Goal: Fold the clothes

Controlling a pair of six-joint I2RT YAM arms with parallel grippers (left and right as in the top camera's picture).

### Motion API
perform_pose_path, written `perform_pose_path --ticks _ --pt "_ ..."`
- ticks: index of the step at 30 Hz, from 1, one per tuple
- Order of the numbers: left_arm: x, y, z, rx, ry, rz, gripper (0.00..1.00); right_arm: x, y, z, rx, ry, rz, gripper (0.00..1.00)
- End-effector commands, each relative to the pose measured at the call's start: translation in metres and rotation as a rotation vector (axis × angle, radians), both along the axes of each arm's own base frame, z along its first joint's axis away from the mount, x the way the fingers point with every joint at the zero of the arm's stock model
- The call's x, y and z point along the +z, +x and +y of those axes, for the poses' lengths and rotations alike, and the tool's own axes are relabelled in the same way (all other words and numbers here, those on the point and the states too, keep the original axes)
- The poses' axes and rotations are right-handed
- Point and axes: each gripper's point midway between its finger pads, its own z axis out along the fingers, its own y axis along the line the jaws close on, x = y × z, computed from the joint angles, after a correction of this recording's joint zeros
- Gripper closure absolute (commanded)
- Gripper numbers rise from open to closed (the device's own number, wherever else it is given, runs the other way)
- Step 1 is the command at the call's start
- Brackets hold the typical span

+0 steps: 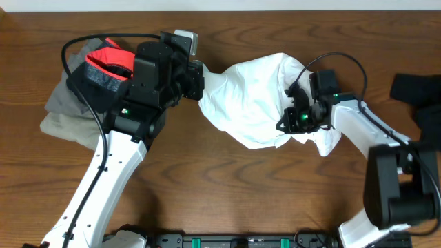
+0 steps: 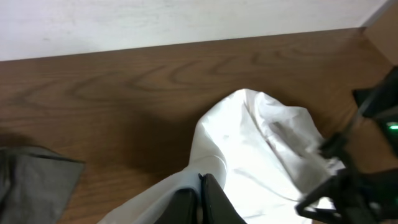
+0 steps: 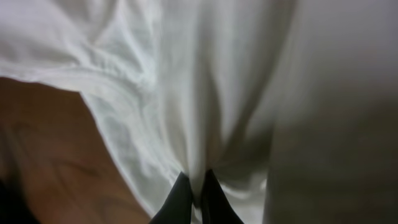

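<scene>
Our left hand (image 2: 200,198) pinches the white T-shirt (image 1: 248,96) at its nine o'clock end, our right hand (image 3: 194,186) its four o'clock edge. It lies bunched mid tabletop (image 1: 227,189), so we should pull apart evenly to flatten it.

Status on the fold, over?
Left gripper shut on white shirt. Right gripper shut on it too. Shirt bunched between them, unfolded. Other clothes piled off to the side, not in the way.

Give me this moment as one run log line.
white T-shirt: bunched, unfolded | left gripper: shut on white T-shirt | right gripper: shut on white T-shirt | clothes pile: by left arm
</scene>
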Motion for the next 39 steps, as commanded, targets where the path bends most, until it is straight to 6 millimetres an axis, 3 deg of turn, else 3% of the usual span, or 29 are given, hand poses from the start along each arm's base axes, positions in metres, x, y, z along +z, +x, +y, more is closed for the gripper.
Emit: perform_pose_path --ticks 1,4,9,12,16,23,28,31,35,39 --pt "0.013 0.002 0.010 0.038 0.038 -0.051 0.94 0.072 0.017 -0.005 -0.004 0.022 -0.191 0.99" --pt "0.024 0.000 0.016 0.053 0.052 -0.089 0.94 0.136 0.026 -0.026 -0.062 -0.022 -0.367 0.99" --pt "0.054 -0.014 0.020 0.050 0.033 -0.167 0.94 0.247 0.036 -0.085 -0.325 -0.154 -0.678 0.99" --pt "0.079 -0.028 0.024 0.052 0.010 -0.229 0.94 0.299 0.028 -0.105 -0.407 -0.173 -0.828 0.99" --pt "0.124 -0.060 0.026 0.016 -0.051 -0.346 0.94 0.352 0.015 -0.128 -0.492 -0.194 -0.971 0.99" --pt "0.213 -0.149 0.014 -0.159 -0.197 -0.574 0.94 0.428 -0.010 -0.155 -0.587 -0.219 -1.126 0.99" --pt "0.265 -0.210 0.026 -0.214 -0.269 -0.723 0.94 0.485 -0.043 -0.155 -0.608 -0.220 -1.222 0.99" --pt "0.285 -0.234 0.036 -0.218 -0.293 -0.782 0.94 0.506 -0.062 -0.151 -0.610 -0.213 -1.253 0.99" --pt "0.272 -0.230 0.034 -0.220 -0.272 -0.722 0.92 0.515 -0.074 -0.141 -0.578 -0.168 -1.257 0.99" --pt "0.225 -0.197 0.018 -0.225 -0.201 -0.521 0.83 0.512 -0.069 -0.127 -0.516 -0.107 -1.241 0.99"
